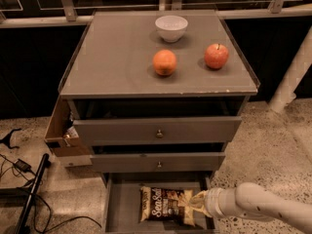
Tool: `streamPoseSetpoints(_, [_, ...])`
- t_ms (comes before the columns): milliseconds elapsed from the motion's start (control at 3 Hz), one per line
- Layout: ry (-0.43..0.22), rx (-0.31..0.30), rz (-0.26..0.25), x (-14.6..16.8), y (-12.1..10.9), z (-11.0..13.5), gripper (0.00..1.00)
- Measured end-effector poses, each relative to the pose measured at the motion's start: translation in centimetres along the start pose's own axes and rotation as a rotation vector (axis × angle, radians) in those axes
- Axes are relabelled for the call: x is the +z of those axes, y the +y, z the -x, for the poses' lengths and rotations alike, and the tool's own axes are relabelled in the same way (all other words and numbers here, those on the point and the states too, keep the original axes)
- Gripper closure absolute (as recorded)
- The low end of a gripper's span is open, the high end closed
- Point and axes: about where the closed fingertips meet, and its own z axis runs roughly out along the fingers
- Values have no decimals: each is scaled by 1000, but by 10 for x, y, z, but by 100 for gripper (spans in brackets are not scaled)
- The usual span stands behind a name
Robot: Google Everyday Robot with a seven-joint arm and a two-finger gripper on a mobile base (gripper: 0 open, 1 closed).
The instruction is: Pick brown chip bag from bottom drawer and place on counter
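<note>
Speckled stone flooring [273, 145] is spreading around a grey three-drawer cabinet [234, 130] in the single camera view. Its flat grey square top, the table [117, 57], is carrying a round white bowl [171, 28] at the back. A round orange fruit [165, 62] and a red apple [216, 56] are sitting well apart nearer the front. Two knobbed grey drawers [157, 129] are standing slightly pulled out. Below them the shallow grey bottom drawer [122, 204] is standing wide open. Inside it a dark-brown crinkly chip bag [163, 204] with white "Sea Salt" lettering is lying flat. The tan hand [199, 206] on the white cylindrical arm [263, 206] is reaching in from the right and touching the bag's right end; I cannot tell whether it is gripping. An open brown cardboard box [57, 130] is leaning beside the cabinet's left side.
</note>
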Motion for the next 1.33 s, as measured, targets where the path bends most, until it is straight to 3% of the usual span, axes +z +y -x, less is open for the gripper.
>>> streamPoseSetpoints(667, [-100, 2, 12, 70, -17, -42, 100])
streamPoseSetpoints(1000, [-127, 9, 56, 121, -27, -61, 83])
streamPoseSetpoints(1333, [-134, 3, 89, 147, -30, -64, 60])
